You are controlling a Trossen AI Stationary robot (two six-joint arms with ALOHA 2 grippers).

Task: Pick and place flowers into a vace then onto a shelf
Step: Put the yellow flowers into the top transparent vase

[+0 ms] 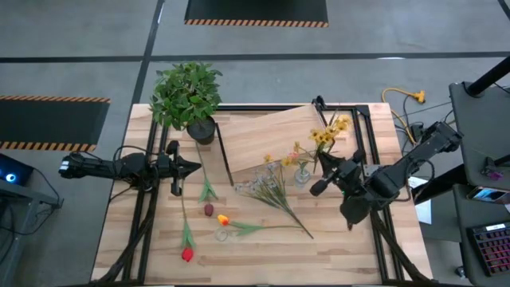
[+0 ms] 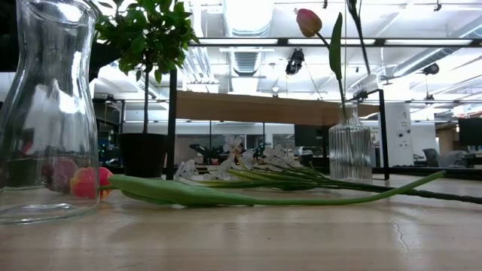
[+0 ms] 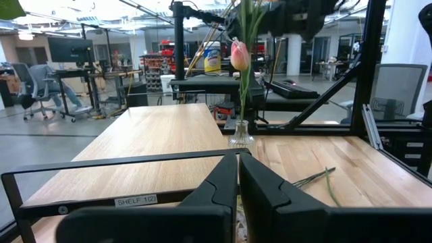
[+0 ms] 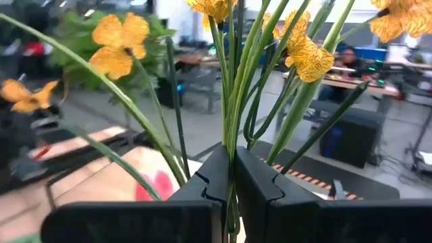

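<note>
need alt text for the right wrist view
The right claw is shut on thin green stems of the yellow flowers, whose blooms fan out above its dark fingers. A blurred leafy plant and workshop sit behind.

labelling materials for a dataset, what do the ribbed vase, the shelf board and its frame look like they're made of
Ribbed vase: clear glass by the look; the room shows through its fluted wall.
Shelf board: light wood with a matt finish and visible grain, possibly laminate.
Frame: thin black bars, probably painted metal.

Potted plant behind loose flowers, shelf to their right
</note>
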